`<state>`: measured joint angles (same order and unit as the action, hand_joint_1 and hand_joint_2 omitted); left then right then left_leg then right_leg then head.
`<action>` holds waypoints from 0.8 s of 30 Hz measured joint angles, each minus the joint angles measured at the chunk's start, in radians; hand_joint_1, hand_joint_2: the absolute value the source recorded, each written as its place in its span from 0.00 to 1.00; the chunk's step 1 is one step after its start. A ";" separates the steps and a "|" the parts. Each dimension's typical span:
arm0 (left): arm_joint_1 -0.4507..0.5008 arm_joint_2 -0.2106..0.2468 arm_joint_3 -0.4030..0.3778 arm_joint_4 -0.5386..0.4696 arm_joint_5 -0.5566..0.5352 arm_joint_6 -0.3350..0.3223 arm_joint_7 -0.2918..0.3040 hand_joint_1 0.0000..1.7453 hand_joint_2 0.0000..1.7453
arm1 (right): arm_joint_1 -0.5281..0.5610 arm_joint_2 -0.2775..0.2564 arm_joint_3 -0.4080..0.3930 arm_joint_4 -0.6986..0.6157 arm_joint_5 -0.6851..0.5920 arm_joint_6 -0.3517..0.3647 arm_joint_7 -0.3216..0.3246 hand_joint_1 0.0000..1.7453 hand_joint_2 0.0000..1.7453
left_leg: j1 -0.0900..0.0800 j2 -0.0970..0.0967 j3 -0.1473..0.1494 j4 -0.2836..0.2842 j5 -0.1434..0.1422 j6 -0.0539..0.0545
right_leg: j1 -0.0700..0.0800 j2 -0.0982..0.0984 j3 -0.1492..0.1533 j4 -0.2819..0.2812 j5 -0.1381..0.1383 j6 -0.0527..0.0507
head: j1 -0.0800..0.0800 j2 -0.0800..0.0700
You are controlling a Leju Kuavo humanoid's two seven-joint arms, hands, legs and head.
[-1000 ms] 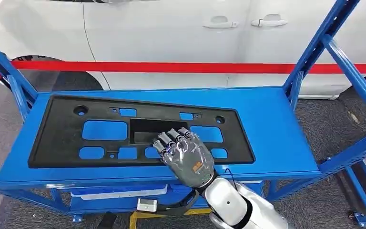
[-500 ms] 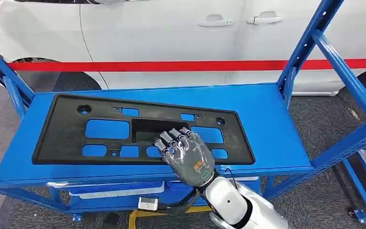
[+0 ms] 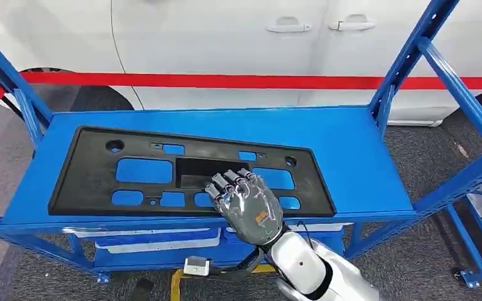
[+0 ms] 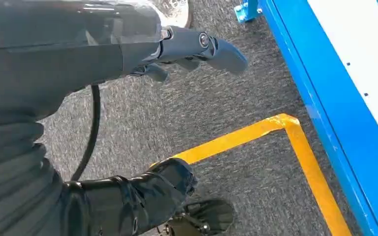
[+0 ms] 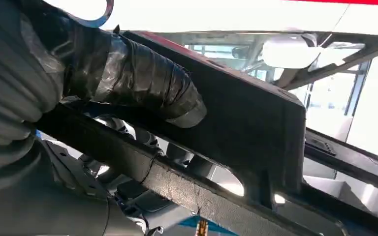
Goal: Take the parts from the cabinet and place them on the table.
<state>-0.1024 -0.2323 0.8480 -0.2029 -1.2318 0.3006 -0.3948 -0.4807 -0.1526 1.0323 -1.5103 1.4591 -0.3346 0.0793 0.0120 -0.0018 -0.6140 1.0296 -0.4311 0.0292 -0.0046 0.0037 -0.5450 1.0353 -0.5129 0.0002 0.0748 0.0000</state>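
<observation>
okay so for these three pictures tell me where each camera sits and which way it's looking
Head view: high on the body, looking forward and down at the blue shelf, the black panel and a white car; right hand on the panel.
Left wrist view: behind the left hand, facing down at grey floor with a yellow line.
Right wrist view: behind the right hand, close against the panel's edge.
Shared: head and right wrist views both show the panel and right hand.

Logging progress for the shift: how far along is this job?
Nothing looks delivered yet. The black panel is held up above the blue shelf. The right hand grips its near edge, thumb and fingers around a bar in the wrist view. Carrying it away and setting it on the table remain.
</observation>
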 joint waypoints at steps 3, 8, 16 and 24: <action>-0.001 0.000 0.000 0.000 0.000 0.000 0.000 0.00 1.00 | 0.001 0.000 0.000 0.002 0.000 0.000 -0.002 1.00 1.00 | 0.000 0.001 -0.009 0.001 0.012 -0.018 | 0.010 0.002 -0.017 0.004 0.018 -0.009 | 0.000 0.000; 0.000 0.000 0.000 0.000 0.000 0.000 0.002 0.00 1.00 | -0.002 0.002 -0.001 0.002 0.000 -0.001 -0.003 1.00 1.00 | 0.003 -0.001 -0.068 0.148 -0.120 -0.038 | 0.001 -0.006 -0.042 -0.008 0.053 -0.042 | -0.002 0.000; -0.009 0.002 0.000 0.000 0.004 -0.037 0.006 0.00 1.00 | 0.000 0.003 -0.003 0.008 -0.001 -0.001 -0.003 1.00 1.00 | -0.007 -0.002 0.098 -0.010 -0.092 -0.026 | 0.011 -0.007 -0.101 0.016 0.087 -0.028 | -0.001 0.000; -0.018 0.002 0.000 0.000 0.006 -0.043 0.008 0.00 1.00 | 0.001 0.010 -0.004 0.008 -0.002 -0.002 -0.003 1.00 1.00 | 0.000 0.007 0.056 -0.024 -0.031 0.014 | -0.003 -0.003 -0.170 0.192 -0.057 0.014 | 0.000 0.000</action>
<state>-0.1201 -0.2304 0.8480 -0.2029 -1.2253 0.2579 -0.3872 -0.4795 -0.1431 1.0285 -1.5026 1.4569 -0.3361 0.0767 0.0120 0.0052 -0.5583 1.0052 -0.4625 0.0435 -0.0074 0.0004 -0.7153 1.2271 -0.5698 0.0147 0.0744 0.0000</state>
